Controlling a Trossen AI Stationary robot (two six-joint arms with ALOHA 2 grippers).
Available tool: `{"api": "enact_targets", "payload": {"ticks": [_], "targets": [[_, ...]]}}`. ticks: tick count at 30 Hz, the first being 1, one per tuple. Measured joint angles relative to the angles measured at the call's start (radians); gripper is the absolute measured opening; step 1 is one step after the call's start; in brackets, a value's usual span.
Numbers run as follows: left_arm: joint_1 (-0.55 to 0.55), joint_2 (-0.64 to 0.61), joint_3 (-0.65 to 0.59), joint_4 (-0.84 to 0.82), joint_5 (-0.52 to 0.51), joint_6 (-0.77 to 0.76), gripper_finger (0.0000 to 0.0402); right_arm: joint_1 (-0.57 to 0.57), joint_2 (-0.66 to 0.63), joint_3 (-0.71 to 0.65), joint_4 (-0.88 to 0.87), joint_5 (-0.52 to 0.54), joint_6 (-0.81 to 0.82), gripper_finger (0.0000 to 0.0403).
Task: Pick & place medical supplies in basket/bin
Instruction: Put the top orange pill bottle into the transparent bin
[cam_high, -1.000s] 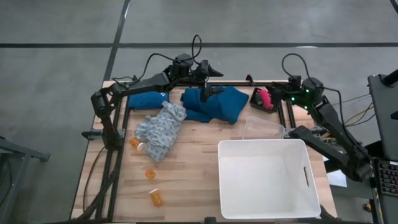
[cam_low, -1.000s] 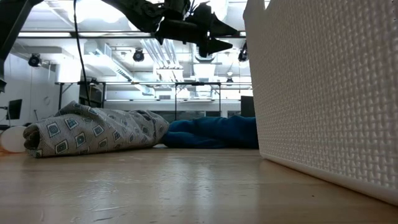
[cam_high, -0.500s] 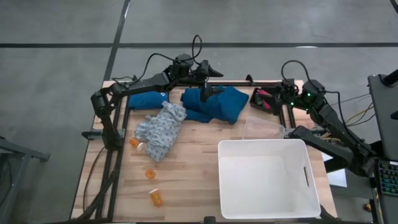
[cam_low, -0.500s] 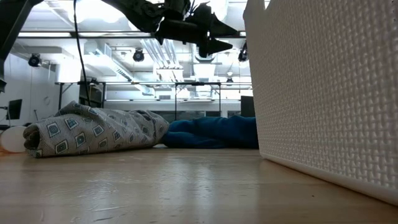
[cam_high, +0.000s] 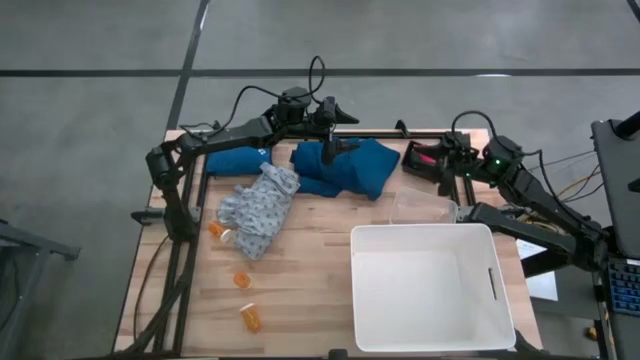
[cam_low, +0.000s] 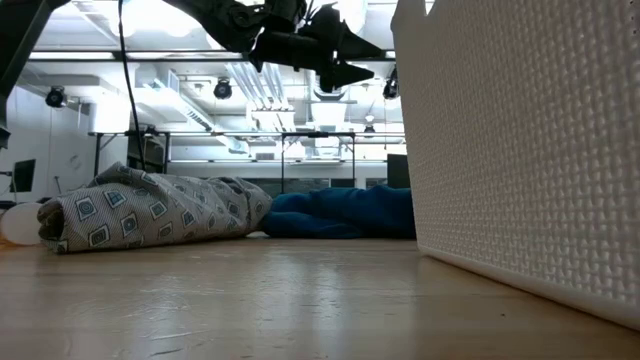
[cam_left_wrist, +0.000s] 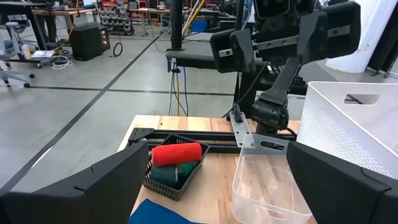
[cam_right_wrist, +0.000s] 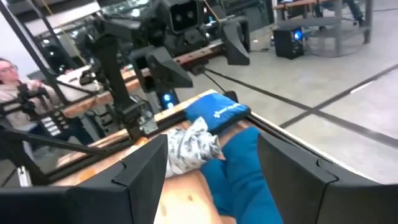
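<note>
While the large white rectangular plastic tub is seen without contents from above, the left tool hangs wide over the dark teal cloth garment; the right tool, partly open, moves nearby. Lowering is judged next.

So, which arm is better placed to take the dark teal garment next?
Probably the left. The left gripper hangs open right above the dark teal garment. The right gripper, partly open, is farther away, over the small dark tray with the red cylinder.
</note>
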Motion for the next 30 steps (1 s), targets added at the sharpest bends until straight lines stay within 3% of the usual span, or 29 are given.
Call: {"api": "enact_targets", "payload": {"ticks": [16, 30], "targets": [[0.0, 0.0, 0.0, 0.0, 0.0, 0.0, 0.0386, 0.0, 0.038, -0.014, -0.006, 0.077, -0.062, 0.0252], [0.0, 0.0, 0.0, 0.0, 0.0, 0.0, 0.0387, 0.0, 0.086, -0.014, -0.004, 0.021, -0.064, 0.0278]]}}
